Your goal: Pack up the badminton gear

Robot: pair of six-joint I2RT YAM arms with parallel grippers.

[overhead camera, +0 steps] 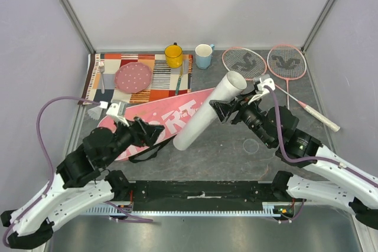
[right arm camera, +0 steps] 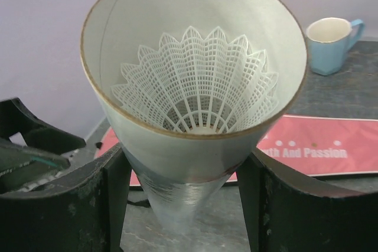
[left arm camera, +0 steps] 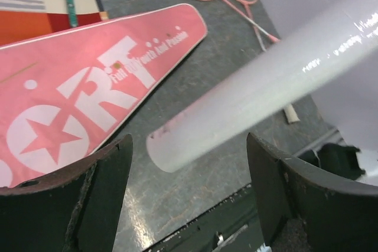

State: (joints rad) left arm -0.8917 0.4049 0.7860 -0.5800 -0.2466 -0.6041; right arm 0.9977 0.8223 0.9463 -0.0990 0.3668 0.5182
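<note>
Though the white tube [overhead camera: 198, 123], a shuttlecock [right arm camera: 198, 84] nested inside, looks light, slick and crushable, the right pincer [right arm camera: 186, 205] clasps it near its open upper end; the left pincer [left arm camera: 189, 205] gapes, the tube's lower end just ahead.

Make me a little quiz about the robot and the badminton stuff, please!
1. True or false: the left end effector is squeezing the white tube.
2. What sits inside the tube's open top end? A) a shuttlecock B) a ball C) a sock
3. Fill in the number: ___ pink rackets lie flat, side by side.

Key
1. False. It is open, and the right end effector holds the tube.
2. A, the shuttlecock.
3. Two.
</note>
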